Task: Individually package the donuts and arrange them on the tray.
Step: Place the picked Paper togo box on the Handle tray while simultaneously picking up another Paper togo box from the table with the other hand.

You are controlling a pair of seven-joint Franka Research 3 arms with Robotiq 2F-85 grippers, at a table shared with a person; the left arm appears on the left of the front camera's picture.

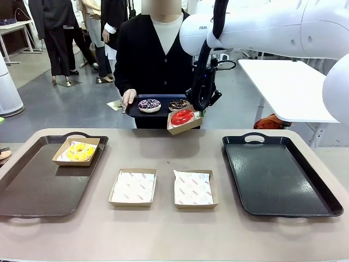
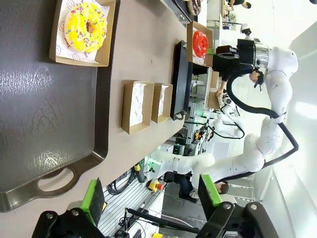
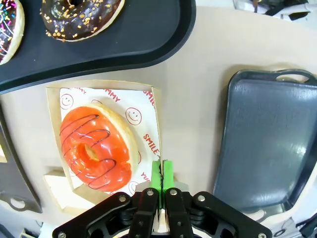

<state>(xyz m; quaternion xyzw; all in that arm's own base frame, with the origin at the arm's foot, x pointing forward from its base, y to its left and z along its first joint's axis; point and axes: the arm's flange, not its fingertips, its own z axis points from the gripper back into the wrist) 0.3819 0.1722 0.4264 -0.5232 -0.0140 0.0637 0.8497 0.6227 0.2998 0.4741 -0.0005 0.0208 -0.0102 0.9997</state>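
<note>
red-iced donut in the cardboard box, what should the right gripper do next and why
Probably carry it to the brown tray, beside the boxed yellow-iced donut: the right gripper is shut on the rim of the shallow cardboard box holding the glossy red-iced ring donut, up beside the person's black tray.

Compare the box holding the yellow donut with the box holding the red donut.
The yellow donut's box rests on the brown tray; the red donut's box hangs in the air, its rim pinched by the fingers of the right gripper. The yellow donut carries sprinkles; the red donut has dark squiggles. Both boxes are paper-lined cardboard.
</note>
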